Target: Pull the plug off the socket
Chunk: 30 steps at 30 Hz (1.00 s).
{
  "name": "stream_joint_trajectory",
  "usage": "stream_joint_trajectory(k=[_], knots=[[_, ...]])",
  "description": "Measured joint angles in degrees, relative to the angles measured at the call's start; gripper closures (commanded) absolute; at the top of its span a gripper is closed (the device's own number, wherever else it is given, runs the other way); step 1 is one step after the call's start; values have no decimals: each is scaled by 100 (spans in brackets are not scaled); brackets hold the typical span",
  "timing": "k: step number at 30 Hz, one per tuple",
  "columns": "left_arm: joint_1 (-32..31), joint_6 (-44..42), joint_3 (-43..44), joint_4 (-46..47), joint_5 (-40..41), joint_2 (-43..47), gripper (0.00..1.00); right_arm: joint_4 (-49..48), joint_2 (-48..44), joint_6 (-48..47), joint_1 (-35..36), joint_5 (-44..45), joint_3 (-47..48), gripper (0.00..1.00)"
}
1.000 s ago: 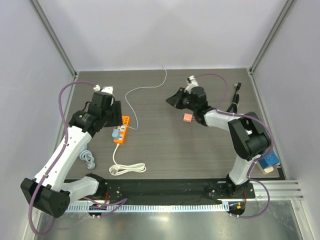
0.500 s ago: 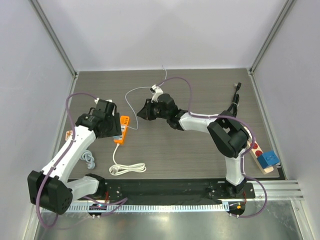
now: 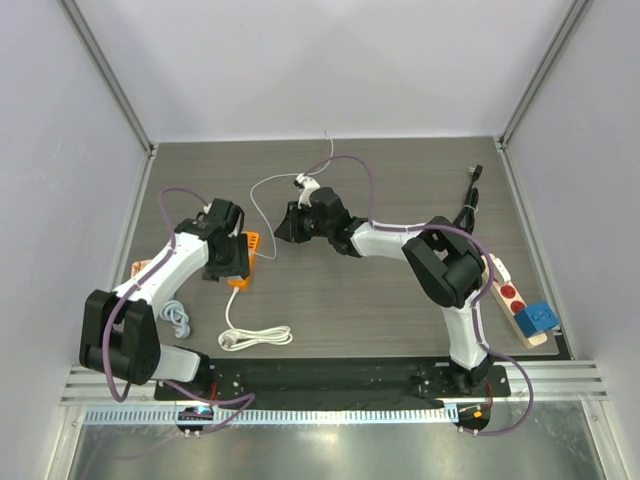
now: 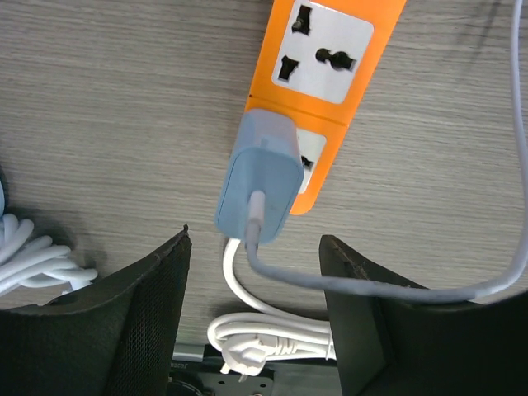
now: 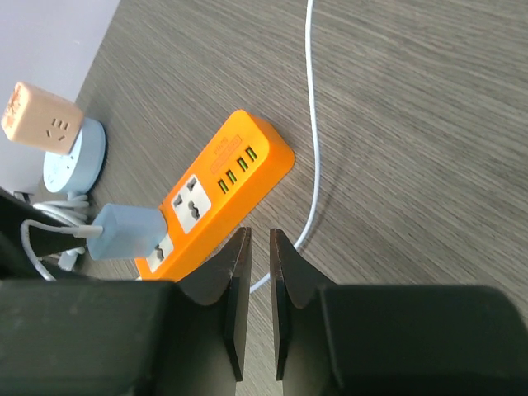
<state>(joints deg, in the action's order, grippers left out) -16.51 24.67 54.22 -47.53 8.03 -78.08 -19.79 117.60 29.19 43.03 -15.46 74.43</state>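
Light-blue plastic marks the plug (image 3: 537, 317). It is seated on the end of the orange power strip nearest the arm bases. That puts it a little way left of the right gripper (image 5: 259, 233), and right by the left gripper (image 4: 254, 241).

The left gripper is near the plug. The right gripper's fingers stand only a narrow slit apart, with nothing between them. The orange strip (image 5: 235, 173) and a white cable (image 5: 313, 124) lie just ahead of and below it. The left gripper is held with its fingers wide apart, and nothing is gripped. A small light-blue cube (image 4: 260, 177), plugged into the same orange strip, sits just beyond its fingertips — the thing asked for.

The plug is judged to be a hard, stiff block, light in itself, with smooth flat sides that could slip under a weak pinch. Resistance is expected from the pins rather than from weight, and the power strip looks light enough to be lifted along with it.

A hold on two opposite flat faces is advised, low on the block and squarely centred, with the fingers opened wide beforehand. The pull is best made straight out along the pins — no twisting — while the power strip is pressed down by the other gripper.
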Motion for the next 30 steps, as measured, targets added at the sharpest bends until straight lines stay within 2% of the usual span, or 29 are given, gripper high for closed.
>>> stream_joint_trajectory(k=[7, 10, 13, 21, 25, 30], knots=[[39, -282, 529, -15, -7, -715, 36, 96, 55, -92, 0, -96, 151, 79], [85, -415, 636, 55, -17, -758, 37, 103, 116, -125, 0, -118, 271, 79], [173, -479, 638, 118, -87, -774, 44, 111, 149, -153, 0, -140, 293, 79], [245, -573, 516, 234, -297, -789, 49, 236, 345, -203, 0, -214, 511, 79], [245, -588, 424, 245, -407, -754, 62, 232, 361, -201, 0, -295, 634, 78], [254, -610, 417, 306, -468, -739, 72, 227, 439, -184, 22, -422, 811, 78]])
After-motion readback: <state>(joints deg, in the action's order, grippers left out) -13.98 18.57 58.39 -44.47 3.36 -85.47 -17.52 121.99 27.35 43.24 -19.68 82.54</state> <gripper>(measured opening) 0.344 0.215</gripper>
